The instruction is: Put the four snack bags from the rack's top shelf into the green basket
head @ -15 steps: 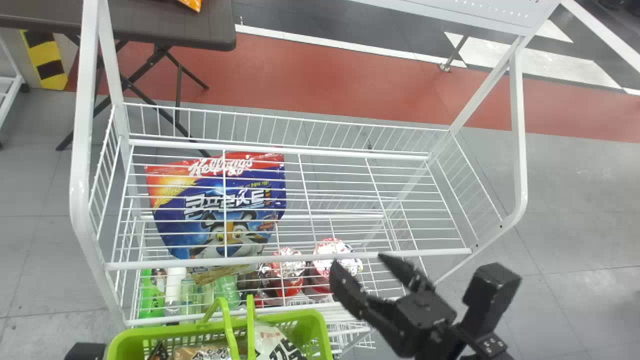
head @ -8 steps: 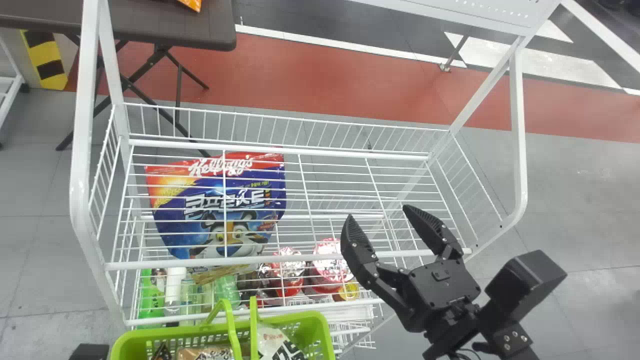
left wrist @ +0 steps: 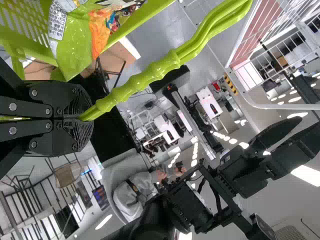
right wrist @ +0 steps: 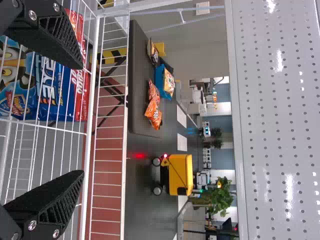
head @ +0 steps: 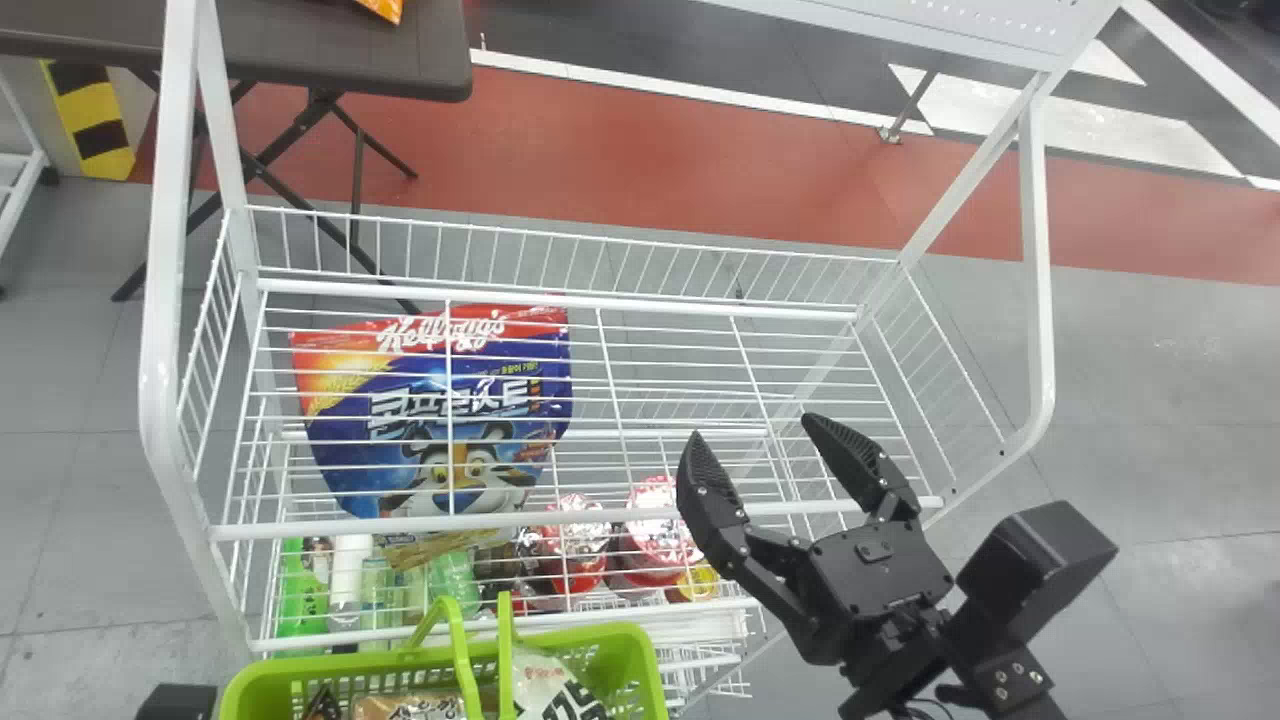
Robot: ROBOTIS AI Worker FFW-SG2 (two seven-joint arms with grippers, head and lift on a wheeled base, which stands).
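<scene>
Snack bags (head: 548,688) sit near a white rack (head: 1037,250), dark table (head: 380,60) behind, inside the green basket (head: 330,664); the right gripper (head: 755,427), spread wide and empty, hangs over the wires; the left wrist view shows the left gripper (head: 178,702) clamped on a green handle (left wrist: 142,79); the right wrist view adds orange packets (right wrist: 152,110) on the table.

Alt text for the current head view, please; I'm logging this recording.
The robot's right gripper hangs open and holding nothing over the front right of a white wire rack. A green basket with packaged goods inside sits at the bottom edge; a large blue-and-red bag shows through the rack's wires.
</scene>
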